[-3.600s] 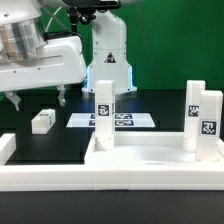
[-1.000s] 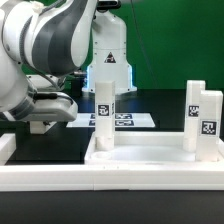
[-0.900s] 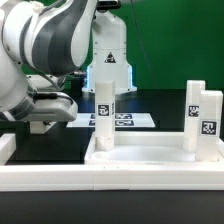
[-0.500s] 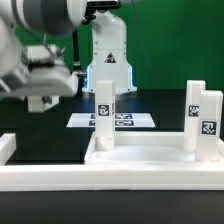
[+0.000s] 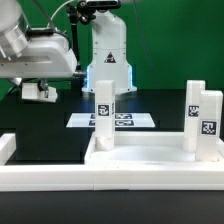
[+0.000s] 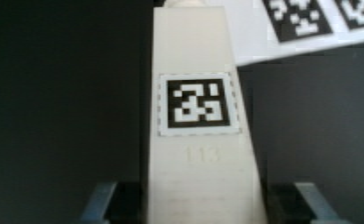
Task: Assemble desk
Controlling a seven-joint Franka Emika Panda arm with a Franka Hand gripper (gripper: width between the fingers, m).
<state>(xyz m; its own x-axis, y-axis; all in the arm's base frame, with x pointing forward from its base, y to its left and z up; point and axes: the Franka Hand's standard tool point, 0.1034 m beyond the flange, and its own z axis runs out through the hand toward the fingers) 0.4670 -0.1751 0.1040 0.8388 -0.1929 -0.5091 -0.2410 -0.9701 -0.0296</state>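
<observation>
The white rimmed tabletop panel (image 5: 150, 152) lies in the foreground. One leg post (image 5: 104, 116) stands in its left part and two more (image 5: 202, 120) stand close together at the exterior view's right. My gripper (image 5: 38, 92) hangs in the air at the exterior view's left, shut on the fourth white leg post (image 5: 41, 92). In the wrist view this tagged post (image 6: 200, 110) runs lengthwise between the fingers (image 6: 104, 204) of the gripper (image 6: 205, 206), above the black table.
The marker board (image 5: 128, 120) lies on the black table behind the standing posts and shows in the wrist view (image 6: 314, 18). A long white barrier wall (image 5: 60, 180) runs along the front. The robot's base (image 5: 108, 60) stands at the back.
The gripper came down on the loose leg post lying on the table at the left, closed on it and lifted it well above the table.
</observation>
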